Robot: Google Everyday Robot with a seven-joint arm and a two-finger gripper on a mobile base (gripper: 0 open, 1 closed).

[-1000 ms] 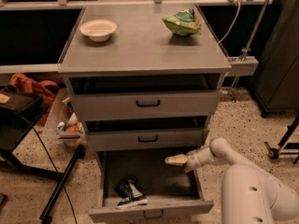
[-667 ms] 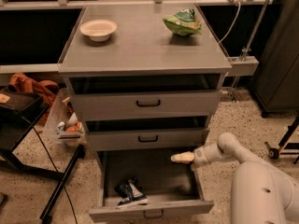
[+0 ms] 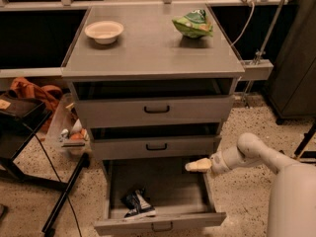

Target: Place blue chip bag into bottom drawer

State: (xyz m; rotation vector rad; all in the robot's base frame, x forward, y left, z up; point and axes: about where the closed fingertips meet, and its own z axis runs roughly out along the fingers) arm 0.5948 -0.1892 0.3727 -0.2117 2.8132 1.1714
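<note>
The bottom drawer (image 3: 160,221) of the grey cabinet stands pulled open. The blue chip bag (image 3: 138,204) lies inside it, at the front left of the drawer floor, dark blue with white print. My gripper (image 3: 196,166) sits above the drawer's right rear part, just under the middle drawer (image 3: 156,146), apart from the bag. Nothing is held in it.
A white bowl (image 3: 103,31) and a green and white snack bag (image 3: 193,24) sit on the cabinet top (image 3: 153,53). The top drawer (image 3: 156,110) is slightly open. A black stand (image 3: 61,196) and a bin of clutter (image 3: 71,135) are to the left.
My gripper has moved up and slightly to the right, away from the middle of the drawer. The chip bag has not moved.
</note>
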